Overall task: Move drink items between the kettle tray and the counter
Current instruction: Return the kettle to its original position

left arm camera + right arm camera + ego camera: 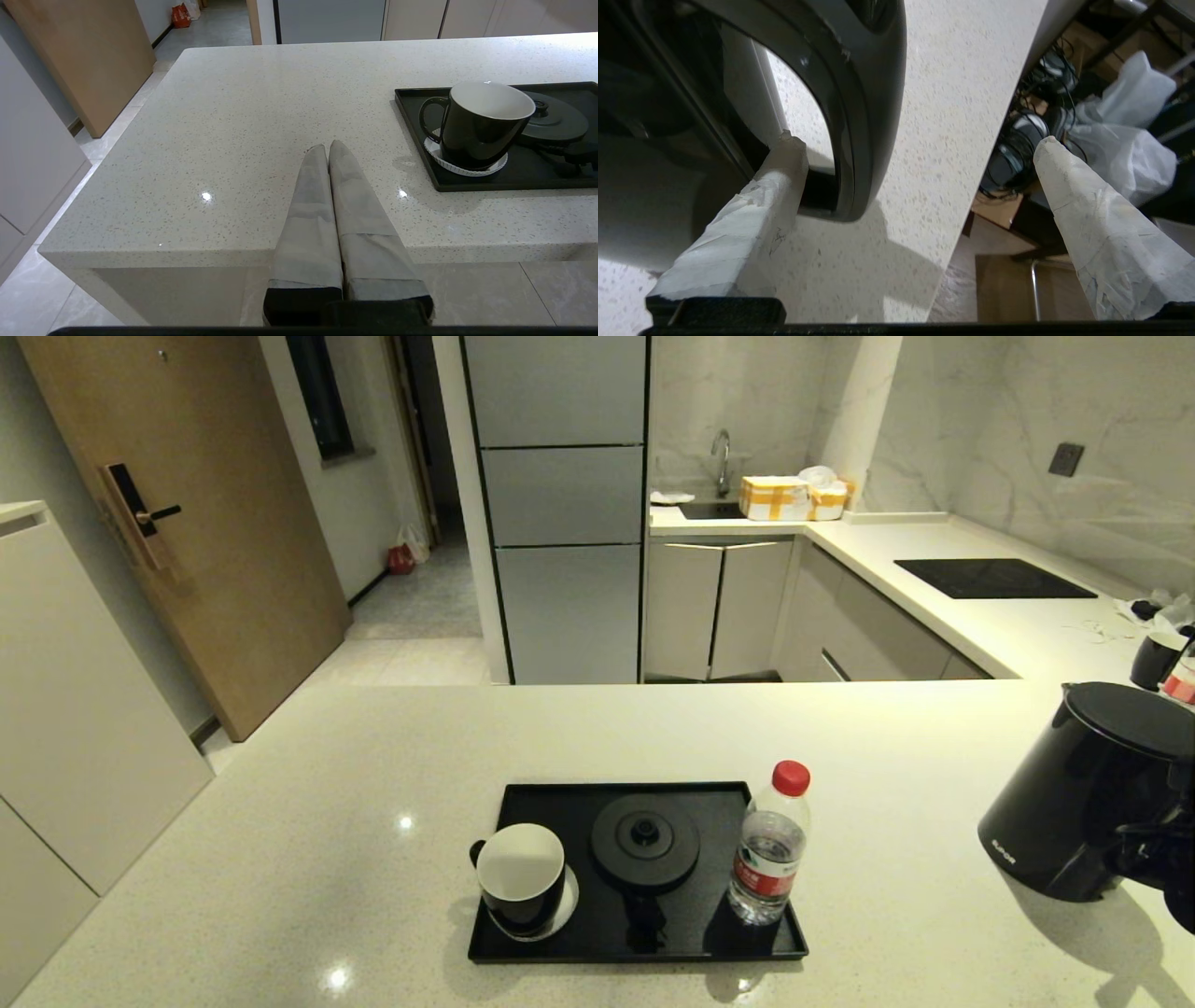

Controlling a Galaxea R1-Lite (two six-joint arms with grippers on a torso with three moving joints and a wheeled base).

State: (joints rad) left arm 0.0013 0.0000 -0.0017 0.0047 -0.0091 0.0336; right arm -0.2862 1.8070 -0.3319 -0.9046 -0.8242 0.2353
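Note:
The black kettle tray [719, 947] lies on the cream counter [327, 821]. On it stand a black mug [520, 877] with a white inside, the round kettle base [645, 840] and a red-capped water bottle [770, 845]. The tall black kettle [1092, 793] stands on the counter at the far right. My right gripper [920, 142] is open at its loop handle [859, 116]: one finger [784, 158] reaches inside the loop, the other [1064, 186] hangs past the counter edge. My left gripper [328, 148] is shut and empty, high over the counter left of the mug [476, 126].
A white coaster [467, 168] lies under the mug. A second black mug [1156, 658] and a red-labelled bottle [1184, 681] stand behind the kettle. Further back are the hob panel [994, 579], tap [721, 457] and yellow-taped boxes [775, 497]. Cables and bags lie below the counter edge [994, 140].

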